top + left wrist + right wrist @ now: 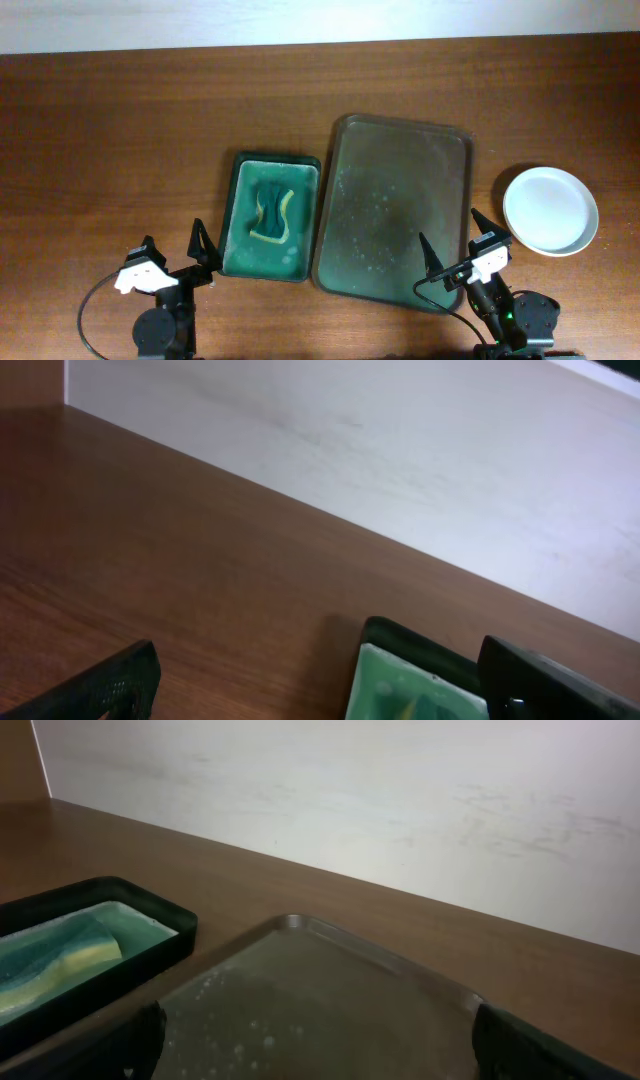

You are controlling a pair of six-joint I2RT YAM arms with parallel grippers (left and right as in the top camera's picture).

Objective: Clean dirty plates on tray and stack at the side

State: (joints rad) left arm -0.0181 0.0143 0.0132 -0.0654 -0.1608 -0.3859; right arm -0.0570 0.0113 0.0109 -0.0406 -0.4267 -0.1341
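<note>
The grey metal tray (pixel 450 150) lies in the middle of the table, wet with soap spots and with no plate on it; it also shows in the lower middle of the right wrist view (pixel 330 1010). A white plate (pixel 550 210) sits on the table to the tray's right. A green-and-yellow sponge (pixel 270 212) lies in soapy water in a dark green tub (pixel 232 215), also seen in the left wrist view (pixel 420 685) and the right wrist view (pixel 60 955). My left gripper (pixel 182 245) is open and empty by the tub's front left corner. My right gripper (pixel 455 245) is open and empty over the tray's front right corner.
A white wall (pixel 350 790) runs along the table's far edge. Bare brown wood (pixel 110 150) lies left of the tub and behind both containers.
</note>
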